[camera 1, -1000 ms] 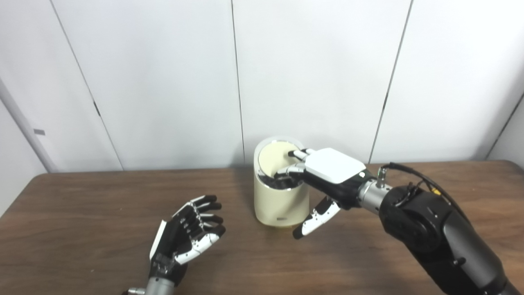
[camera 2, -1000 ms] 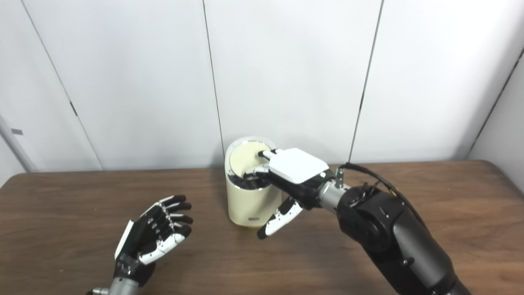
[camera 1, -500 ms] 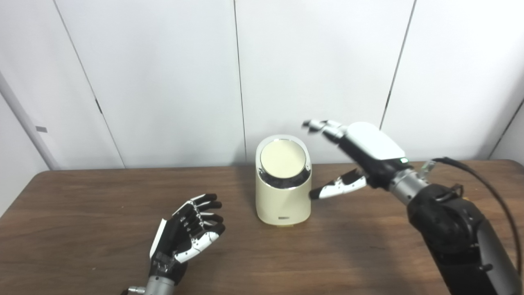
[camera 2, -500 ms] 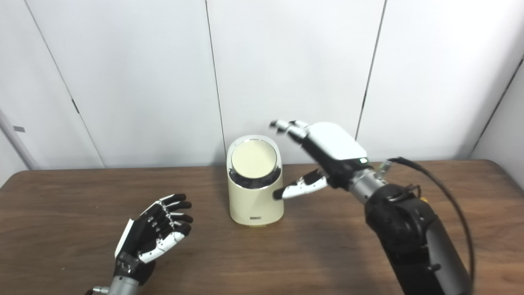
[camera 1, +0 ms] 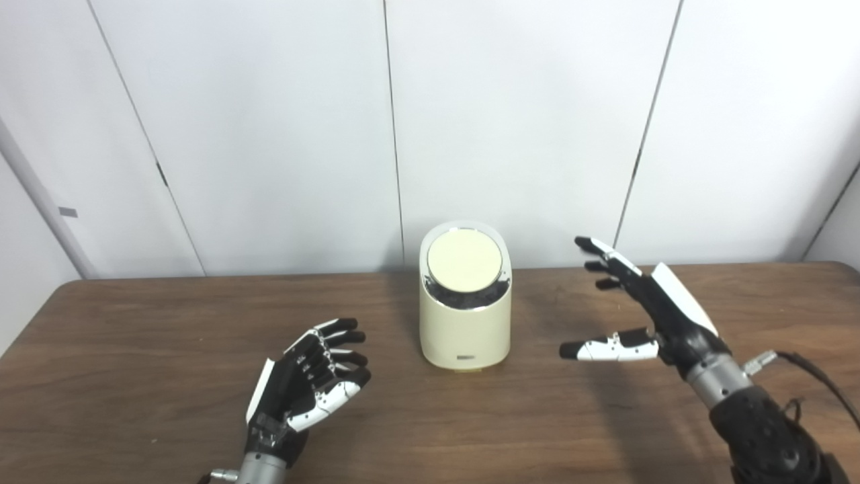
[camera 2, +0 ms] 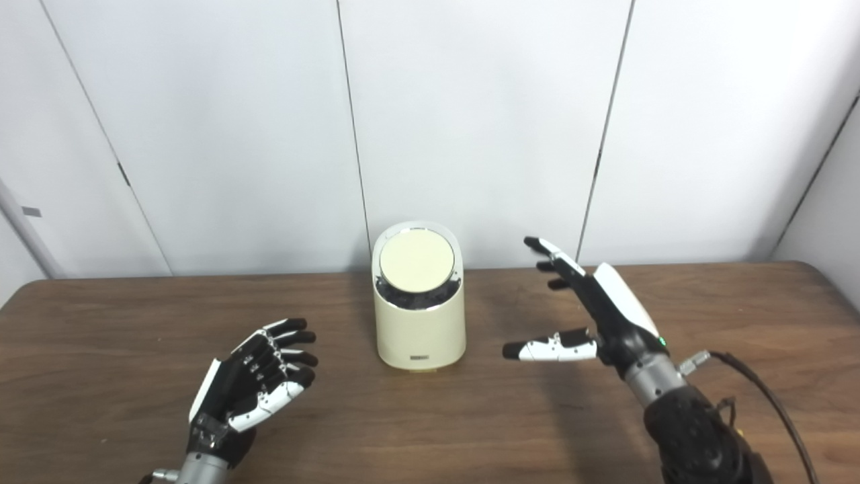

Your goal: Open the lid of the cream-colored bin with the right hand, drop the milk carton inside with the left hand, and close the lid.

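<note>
Cream-colored bin [camera 1: 463,306] stands upright near the table's [camera 1: 134,349] far edge, midway along it, lid [camera 1: 464,260] shut. Right hand [camera 1: 655,312], fingers spread and empty, hovers to the bin's right, apart. Left hand [camera 1: 302,386], loosely open and empty, hovers nearer the front edge. No milk carton is visible.

You have a dark brown wood-grain table [camera 1: 134,349] running the full width of both views, its far edge close to the white panelled wall [camera 1: 269,134]. Only the cream-colored bin [camera 1: 463,329] stands on it, upright, near the middle toward the far edge, with its round lid [camera 1: 463,260] closed.
</note>
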Robot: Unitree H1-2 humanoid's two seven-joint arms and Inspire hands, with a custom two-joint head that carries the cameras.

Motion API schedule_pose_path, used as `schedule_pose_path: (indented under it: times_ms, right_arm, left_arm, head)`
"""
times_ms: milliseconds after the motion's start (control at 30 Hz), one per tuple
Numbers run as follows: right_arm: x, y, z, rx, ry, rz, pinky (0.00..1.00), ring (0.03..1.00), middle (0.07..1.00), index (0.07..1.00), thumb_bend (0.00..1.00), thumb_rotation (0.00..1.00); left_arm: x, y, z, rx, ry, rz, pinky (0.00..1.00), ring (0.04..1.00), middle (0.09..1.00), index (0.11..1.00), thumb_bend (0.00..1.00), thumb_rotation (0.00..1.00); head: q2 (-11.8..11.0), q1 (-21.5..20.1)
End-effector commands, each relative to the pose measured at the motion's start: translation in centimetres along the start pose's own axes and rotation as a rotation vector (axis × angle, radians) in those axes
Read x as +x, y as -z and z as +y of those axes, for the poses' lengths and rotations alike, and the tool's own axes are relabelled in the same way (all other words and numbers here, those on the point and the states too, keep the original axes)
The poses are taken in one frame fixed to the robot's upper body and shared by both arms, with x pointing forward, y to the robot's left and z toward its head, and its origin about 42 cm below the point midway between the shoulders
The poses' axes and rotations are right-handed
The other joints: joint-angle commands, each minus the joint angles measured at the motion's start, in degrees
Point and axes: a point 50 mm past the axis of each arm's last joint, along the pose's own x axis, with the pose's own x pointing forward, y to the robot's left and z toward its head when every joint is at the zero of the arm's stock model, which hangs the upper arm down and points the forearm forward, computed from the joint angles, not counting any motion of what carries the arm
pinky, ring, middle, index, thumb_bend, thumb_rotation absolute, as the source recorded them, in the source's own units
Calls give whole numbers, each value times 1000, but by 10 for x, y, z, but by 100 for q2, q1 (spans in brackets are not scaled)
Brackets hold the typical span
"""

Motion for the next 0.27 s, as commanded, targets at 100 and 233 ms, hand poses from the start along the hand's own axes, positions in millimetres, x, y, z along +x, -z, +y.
schedule_pose_path:
  times_ms: [100,233]
  right_arm:
    - [-8,6,0,99,80,-61,725,855,890,899,768,237]
    - [-18,13,8,191,50,1,726,853,909,897,748,284]
  left_arm:
    - [1,-7,5,4,7,-56,434,589,705,751,703,153]
    - [1,-5,6,-10,11,-55,436,593,710,753,698,149]
  head:
    - [-26,-66]
    - [-40,-106]
